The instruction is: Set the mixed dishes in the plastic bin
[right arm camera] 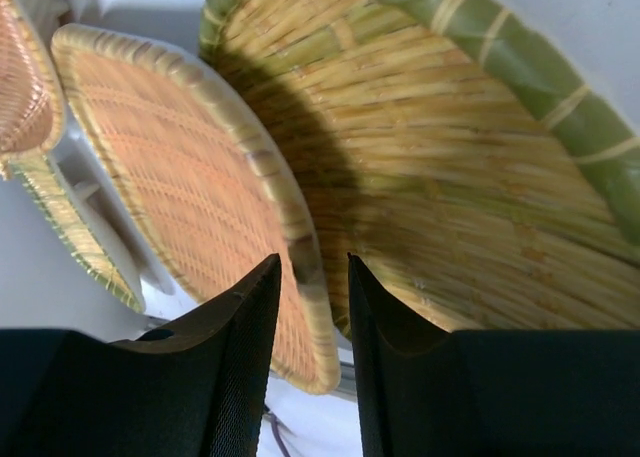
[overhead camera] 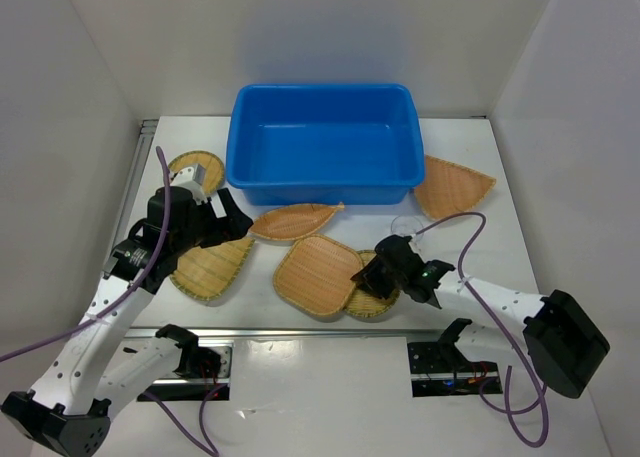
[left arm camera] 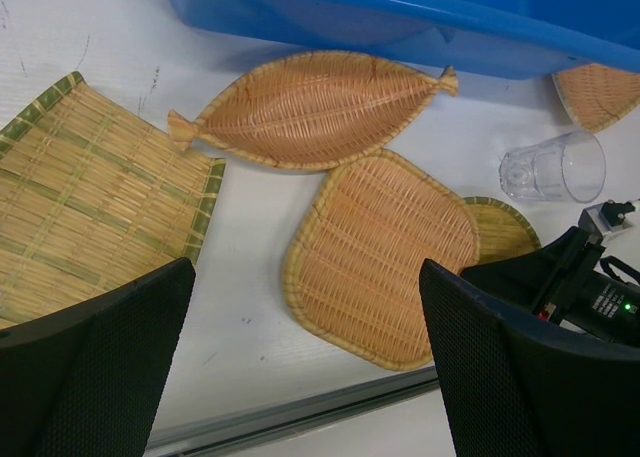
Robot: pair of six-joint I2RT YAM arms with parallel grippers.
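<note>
The blue plastic bin stands at the back centre and holds nothing that I can see. A leaf-shaped tray lies in front of it. A rounded-square tray lies nearer, its right edge over a round green-rimmed tray. My right gripper is closing on that tray's right rim; in the right wrist view the rim runs between the narrow jaws. A clear cup stands upright behind it. My left gripper is wide open and empty above the table.
A green-edged tray lies under the left arm. A small tray sits left of the bin, and a fan-shaped tray right of it. White walls enclose the table. A metal rail runs along the near edge.
</note>
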